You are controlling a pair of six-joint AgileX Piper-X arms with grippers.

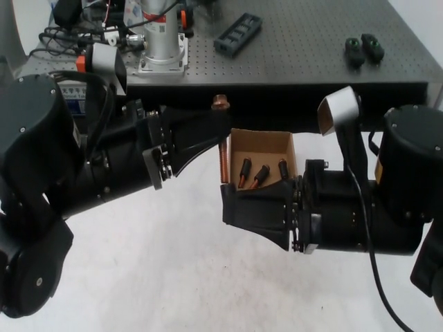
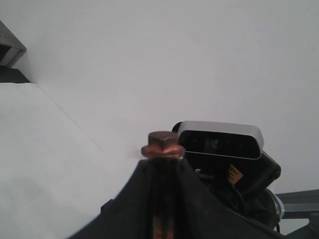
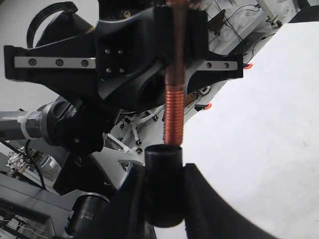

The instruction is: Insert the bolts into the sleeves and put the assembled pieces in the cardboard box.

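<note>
Holding a copper-coloured hex-head bolt head-up, the left gripper presents its threaded tip to the mouth of the black cylindrical sleeve clamped in the right gripper, coaxial for insertion, beside the open cardboard box near the white surface's far edge.

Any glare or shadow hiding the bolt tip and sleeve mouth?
Right wrist view: no glare, bolt threads evenly lit, black sleeve mouth unshadowed. Left wrist view: bright white backdrop leaves the fingers a dark silhouette. High view: no glare at the bolt.

White bench fronts a perforated metal table with cables.
</note>
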